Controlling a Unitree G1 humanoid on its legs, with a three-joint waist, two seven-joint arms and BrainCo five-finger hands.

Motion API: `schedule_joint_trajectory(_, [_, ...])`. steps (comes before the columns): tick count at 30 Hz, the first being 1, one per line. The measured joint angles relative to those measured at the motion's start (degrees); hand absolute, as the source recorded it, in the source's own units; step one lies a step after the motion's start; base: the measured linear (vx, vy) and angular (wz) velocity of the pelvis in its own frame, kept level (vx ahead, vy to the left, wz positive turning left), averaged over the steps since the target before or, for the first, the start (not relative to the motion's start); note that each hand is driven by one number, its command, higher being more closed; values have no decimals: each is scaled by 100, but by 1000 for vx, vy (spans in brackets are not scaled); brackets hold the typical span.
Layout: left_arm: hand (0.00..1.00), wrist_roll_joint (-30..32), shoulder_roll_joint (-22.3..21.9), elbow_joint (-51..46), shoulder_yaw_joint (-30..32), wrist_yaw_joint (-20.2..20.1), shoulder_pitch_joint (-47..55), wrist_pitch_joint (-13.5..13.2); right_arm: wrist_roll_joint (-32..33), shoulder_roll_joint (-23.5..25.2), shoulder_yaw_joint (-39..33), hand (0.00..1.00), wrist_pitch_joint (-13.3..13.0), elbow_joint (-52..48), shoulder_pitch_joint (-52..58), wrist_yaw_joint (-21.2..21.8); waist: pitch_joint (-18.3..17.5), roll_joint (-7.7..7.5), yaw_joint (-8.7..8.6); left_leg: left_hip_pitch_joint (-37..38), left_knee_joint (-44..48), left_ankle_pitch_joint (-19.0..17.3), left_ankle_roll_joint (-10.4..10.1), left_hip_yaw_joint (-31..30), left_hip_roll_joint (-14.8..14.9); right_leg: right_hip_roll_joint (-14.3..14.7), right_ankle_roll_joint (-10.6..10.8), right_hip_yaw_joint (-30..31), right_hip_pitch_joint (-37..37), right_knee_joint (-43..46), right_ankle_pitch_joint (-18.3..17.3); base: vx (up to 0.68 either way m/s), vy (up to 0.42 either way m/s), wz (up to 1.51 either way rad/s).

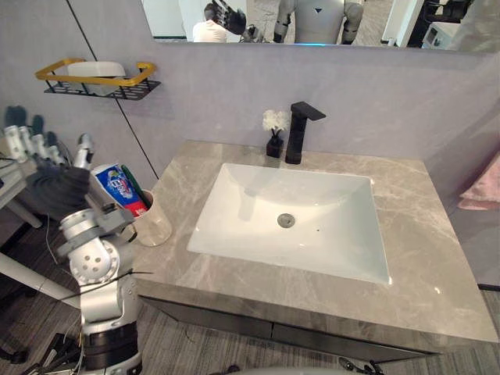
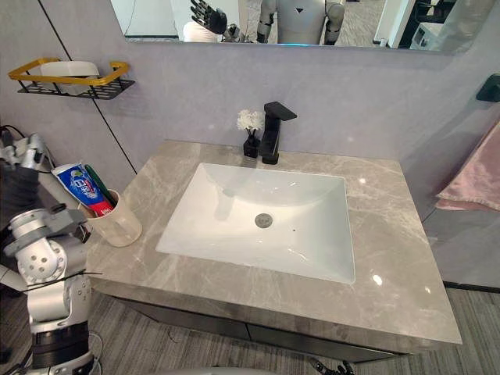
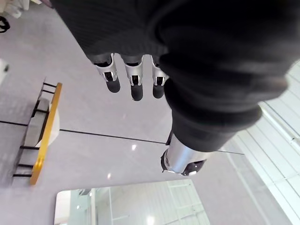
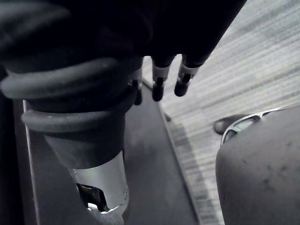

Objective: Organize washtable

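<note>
A beige cup (image 1: pixel 153 223) stands at the left edge of the grey marble washtable (image 1: pixel 426 258). It holds a red, white and blue toothpaste tube (image 1: pixel 119 187) and a green toothbrush (image 1: pixel 137 190). My left hand (image 1: pixel 55 183) is raised just left of the cup and off the counter, open, fingers straight up and holding nothing; in the left wrist view its fingers (image 3: pixel 136 79) point at the wall. My right hand (image 4: pixel 159 79) hangs low beside the dark cabinet front, fingers relaxed and empty.
A white basin (image 1: pixel 312 187) is set in the middle of the counter. A black faucet (image 1: pixel 301 129) and a small black vase of white flowers (image 1: pixel 274 134) stand behind it. A yellow-rimmed wall shelf (image 1: pixel 98 78) holds a white object. A pink towel (image 1: pixel 484 187) hangs at the right.
</note>
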Motion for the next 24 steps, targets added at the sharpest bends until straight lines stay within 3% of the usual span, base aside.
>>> schedule_joint_trajectory(4, [0,-240,-332,-407,427,103,533,-153,5,13,-2,0,4,-4,2,-1,-4,24,3,30,-52,22,7,-51,-3,-6,-21,-59,-1,39,-43,0,0,6])
schedule_joint_trajectory(5, [100,-312,-449,-430,531,112,665,-192,6,23,-3,0,5,-7,7,-2,-5,23,5,39,-106,64,5,-81,-3,-5,-21,-93,0,43,-48,0,-4,14])
schedule_joint_trajectory(16, [100,-894,-1366,-217,491,29,1673,-189,15,85,2,0,20,-75,3,-17,-5,-21,50,107,-350,185,26,-126,-4,-30,4,-153,-4,121,-86,-1,-5,3])
schedule_joint_trajectory(24, [100,-1064,-1640,1030,-192,-350,1673,140,12,47,166,0,60,-76,13,-29,-42,-79,169,22,-349,195,25,-124,-3,-49,25,-254,-23,217,-160,-18,-12,6])
